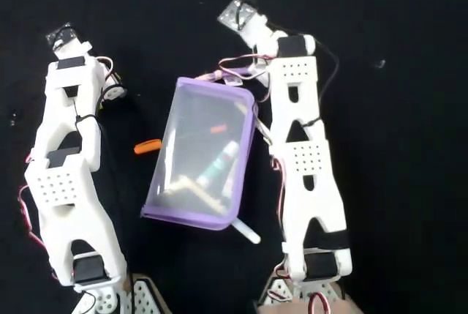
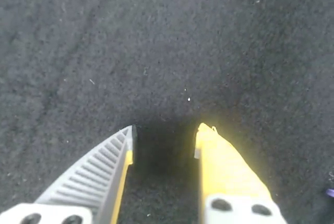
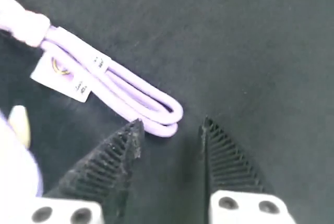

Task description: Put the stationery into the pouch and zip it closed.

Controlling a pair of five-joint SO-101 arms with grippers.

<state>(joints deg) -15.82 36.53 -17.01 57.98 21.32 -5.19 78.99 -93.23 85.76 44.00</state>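
While the purple pouch (image 1: 201, 157) lies on the desk (image 1: 395, 146) between my arms, I see my left fingers (image 2: 104, 166) parted and empty over bare cloth, my right fingers (image 3: 227, 156) parted, empty, just beside the lilac strap (image 3: 115, 85) at the pouch's 12 o'clock.

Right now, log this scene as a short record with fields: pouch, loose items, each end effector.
pouch: purple, see-through, lying flat between the two arms
contents: several stationery pieces visible through its wall
white item: sticks out past the pouch's near corner
orange item: on the table beside the pouch, on the left arm's side
strap loop: purple, with a white tag
left end effector: open, over bare black table
right end effector: open, one fingertip by the loop's end
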